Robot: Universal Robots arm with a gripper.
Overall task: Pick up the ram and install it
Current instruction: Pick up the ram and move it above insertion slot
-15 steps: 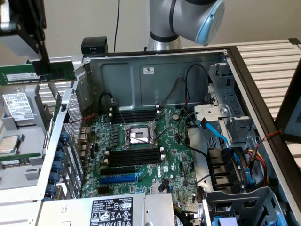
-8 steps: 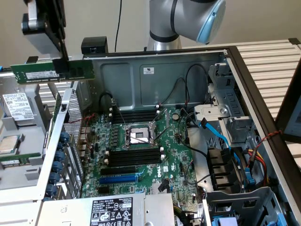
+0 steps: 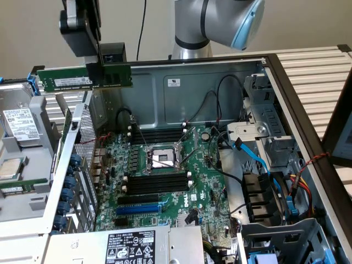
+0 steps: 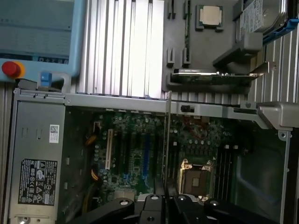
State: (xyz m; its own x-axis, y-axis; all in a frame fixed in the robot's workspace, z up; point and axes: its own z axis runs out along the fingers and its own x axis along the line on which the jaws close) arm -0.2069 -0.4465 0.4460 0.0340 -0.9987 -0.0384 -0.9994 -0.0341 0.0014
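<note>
The ram, a dark green stick with a white label, hangs level in the air above the case's upper left corner in the exterior view. My gripper is shut on its top edge a little right of its middle. In the wrist view the ram shows edge-on as a thin strip running out from my gripper over the motherboard. Below lie the black memory slots with white end clips, with another bank beyond the CPU socket. The ram is well above the board and left of the slots.
The open case's metal wall stands under the ram. A grey tray at the exterior view's left holds a hard drive, a CPU and another green stick. Blue expansion slot, power supply, cables and drive bays crowd the case.
</note>
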